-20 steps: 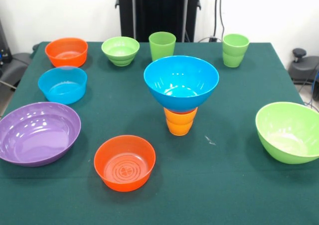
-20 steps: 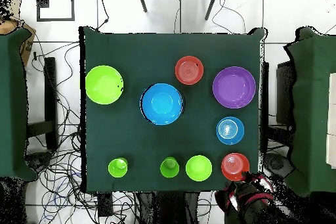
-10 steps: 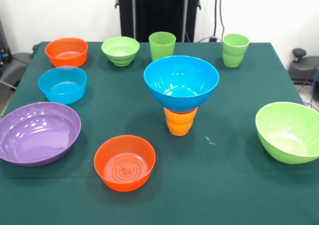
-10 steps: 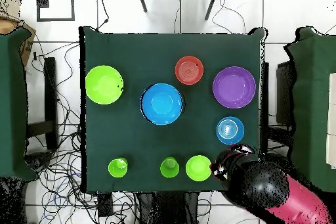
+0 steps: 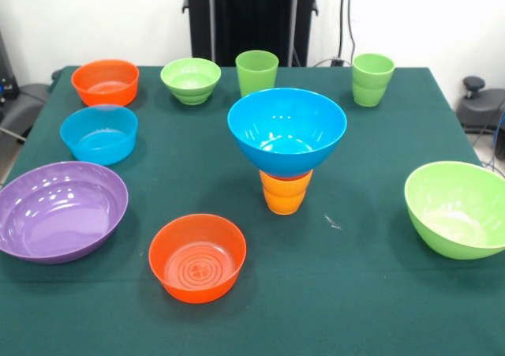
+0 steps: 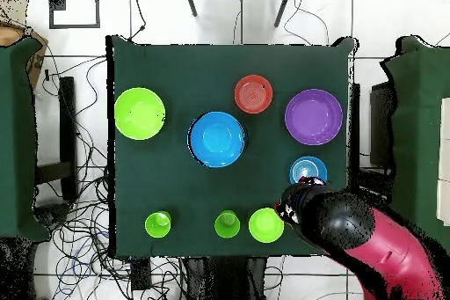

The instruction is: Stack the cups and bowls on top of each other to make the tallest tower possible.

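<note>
The robot's red and black arm (image 6: 387, 252) reaches in over one corner of the green-clothed tabletop (image 6: 193, 76) in the overhead view, and its hand (image 6: 288, 208) sits at the arm's tip; whether it is wide or narrow cannot be told, and it seems to hold nothing. In the front view only a dark tip shows at the top edge. The arm hides the small glossy orange plastic bowl (image 5: 105, 81) from above. Just beside the hand lie the small lime green plastic bowl (image 6: 265, 224) on one side and the light blue plastic bowl (image 6: 306, 170) on the other, the latter partly under the arm. Farther out stands the tower (image 5: 286, 147): a large blue plastic bowl (image 6: 217, 139) resting upright on an upright orange plastic cup (image 5: 286, 192), near the tabletop's middle. From the hand, the tower lies diagonally inward, toward the tabletop's centre and away from the robot's base. Two green plastic cups (image 6: 227, 223) stand along the same edge as the hand, beyond the lime bowl. Well apart lie a large purple plastic bowl (image 6: 313, 116), a second orange plastic bowl (image 6: 253, 93) and a large lime green plastic bowl (image 6: 139, 113). Judging by this layout, the nearest pieces are the small bowls under and beside the hand.
</note>
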### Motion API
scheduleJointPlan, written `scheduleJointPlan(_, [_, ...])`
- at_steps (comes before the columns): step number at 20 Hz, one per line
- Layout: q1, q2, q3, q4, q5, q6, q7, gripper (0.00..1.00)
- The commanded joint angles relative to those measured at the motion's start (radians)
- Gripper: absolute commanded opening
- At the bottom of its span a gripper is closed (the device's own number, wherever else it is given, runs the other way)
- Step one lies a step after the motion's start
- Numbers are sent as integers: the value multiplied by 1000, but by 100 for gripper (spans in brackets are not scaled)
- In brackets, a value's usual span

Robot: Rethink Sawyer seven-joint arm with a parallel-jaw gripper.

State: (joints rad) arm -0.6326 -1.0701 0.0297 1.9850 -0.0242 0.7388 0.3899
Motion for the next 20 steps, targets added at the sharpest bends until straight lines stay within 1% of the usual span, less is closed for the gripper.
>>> scheduleJointPlan(1, [70,107,43,-24,6,-112,302,100])
scheduleJointPlan(4, [96,174,25,-95,-21,-89,319,100])
scheduleJointPlan(8, [105,264,25,-148,11,-87,342,100])
scheduleJointPlan(10, [103,282,24,-135,8,-130,338,100])
scheduleJointPlan(11, [103,271,21,-121,1,-138,335,100])
scheduleJointPlan(14, [120,207,-5,-92,-23,-94,333,100])
scheduleJointPlan(16, [126,234,-17,-81,-46,-141,347,100])
scheduleJointPlan(18, [110,276,-14,-70,-75,-201,330,100])
scheduleJointPlan(20, [98,303,-17,-76,-102,-205,301,100])
